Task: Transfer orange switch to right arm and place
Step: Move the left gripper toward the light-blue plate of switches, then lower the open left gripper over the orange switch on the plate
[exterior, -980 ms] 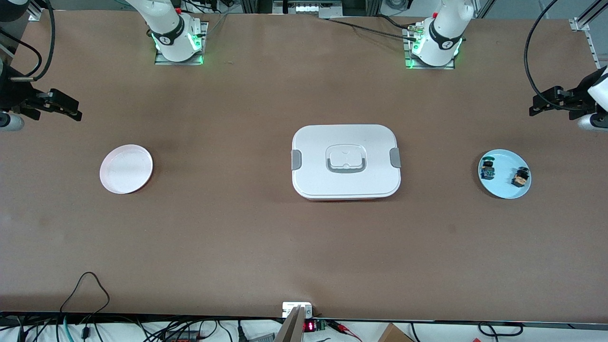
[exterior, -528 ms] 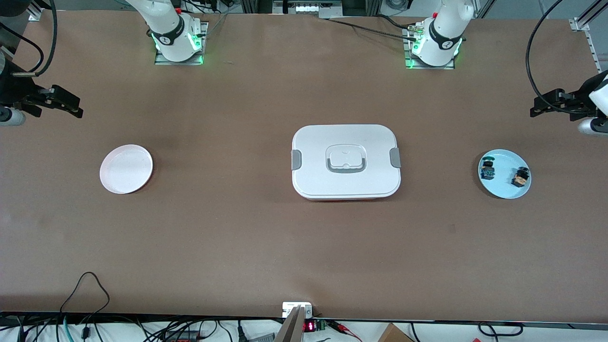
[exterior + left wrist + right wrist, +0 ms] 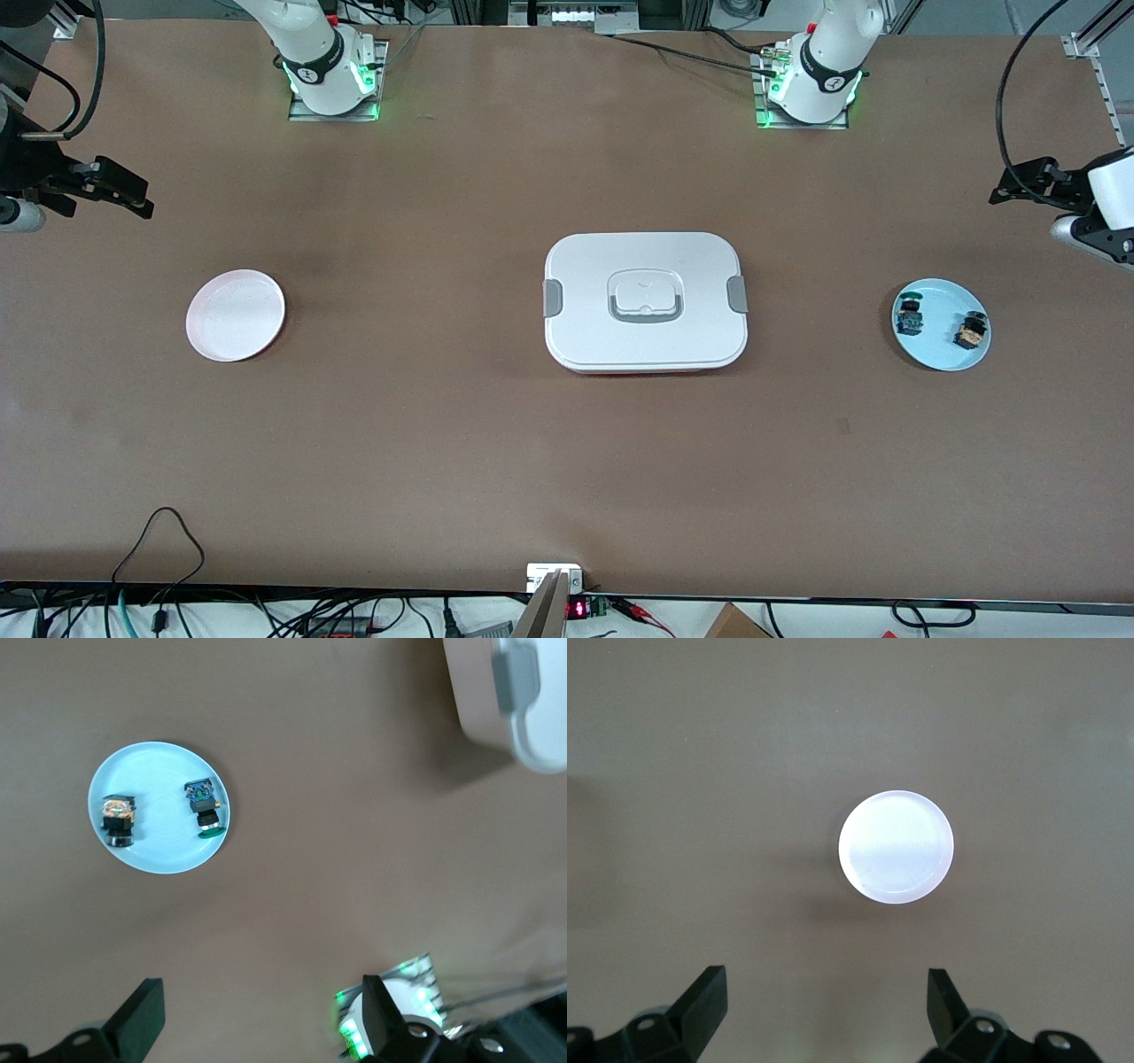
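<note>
Brown tabletop (image 3: 443, 443) lies under your left gripper (image 3: 257, 1028), jaws wide, empty; orange switch (image 3: 118, 814) sits below it on the blue plate (image 3: 159, 859). Right gripper (image 3: 824, 1010) waits, wide, above the pink plate (image 3: 896, 847).

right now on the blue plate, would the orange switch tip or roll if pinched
The orange switch looks rigid, blocky and probably light. Its round black cap might let it tip or roll. It could skid on the smooth blue plate.
</note>
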`<move>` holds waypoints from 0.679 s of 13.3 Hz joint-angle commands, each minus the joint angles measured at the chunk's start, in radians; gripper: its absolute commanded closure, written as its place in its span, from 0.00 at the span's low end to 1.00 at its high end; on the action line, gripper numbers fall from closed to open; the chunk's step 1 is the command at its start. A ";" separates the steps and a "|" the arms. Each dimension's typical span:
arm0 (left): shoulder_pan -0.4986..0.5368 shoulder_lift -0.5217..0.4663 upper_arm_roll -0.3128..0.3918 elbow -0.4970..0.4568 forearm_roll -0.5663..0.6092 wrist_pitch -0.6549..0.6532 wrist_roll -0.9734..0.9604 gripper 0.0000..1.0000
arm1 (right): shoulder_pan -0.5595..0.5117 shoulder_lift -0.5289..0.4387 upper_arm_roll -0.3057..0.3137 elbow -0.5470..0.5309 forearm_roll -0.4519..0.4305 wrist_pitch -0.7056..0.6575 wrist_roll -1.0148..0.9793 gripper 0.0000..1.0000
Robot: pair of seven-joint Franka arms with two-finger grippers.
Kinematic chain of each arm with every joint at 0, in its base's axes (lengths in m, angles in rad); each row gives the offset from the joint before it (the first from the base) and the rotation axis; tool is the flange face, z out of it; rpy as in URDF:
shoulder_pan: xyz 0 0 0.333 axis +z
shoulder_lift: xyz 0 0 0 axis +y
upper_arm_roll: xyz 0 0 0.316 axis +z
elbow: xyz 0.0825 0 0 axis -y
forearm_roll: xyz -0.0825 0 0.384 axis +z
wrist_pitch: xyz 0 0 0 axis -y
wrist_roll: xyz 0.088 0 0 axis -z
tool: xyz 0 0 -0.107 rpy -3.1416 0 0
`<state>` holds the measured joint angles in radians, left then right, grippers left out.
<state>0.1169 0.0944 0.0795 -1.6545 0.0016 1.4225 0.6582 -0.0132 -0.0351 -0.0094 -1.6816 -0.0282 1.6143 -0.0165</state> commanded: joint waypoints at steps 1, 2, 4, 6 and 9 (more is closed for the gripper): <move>0.065 0.053 -0.003 -0.013 0.018 -0.010 0.278 0.02 | -0.004 -0.025 0.003 -0.024 -0.001 0.001 0.001 0.00; 0.076 0.074 -0.003 -0.014 0.020 -0.010 0.350 0.02 | -0.004 -0.025 0.003 -0.024 -0.001 -0.010 0.001 0.00; 0.078 0.128 -0.003 -0.019 0.066 0.019 0.551 0.02 | -0.004 -0.025 0.003 -0.024 -0.001 -0.013 0.001 0.00; 0.079 0.149 -0.003 -0.057 0.077 0.093 0.734 0.01 | -0.005 -0.023 0.003 -0.024 -0.001 -0.011 0.001 0.00; 0.093 0.157 -0.003 -0.137 0.104 0.238 0.944 0.01 | -0.005 -0.023 0.003 -0.024 -0.001 -0.013 0.001 0.00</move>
<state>0.2011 0.2663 0.0790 -1.7390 0.0756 1.5906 1.4674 -0.0133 -0.0352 -0.0095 -1.6845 -0.0282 1.6046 -0.0165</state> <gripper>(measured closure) 0.009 0.000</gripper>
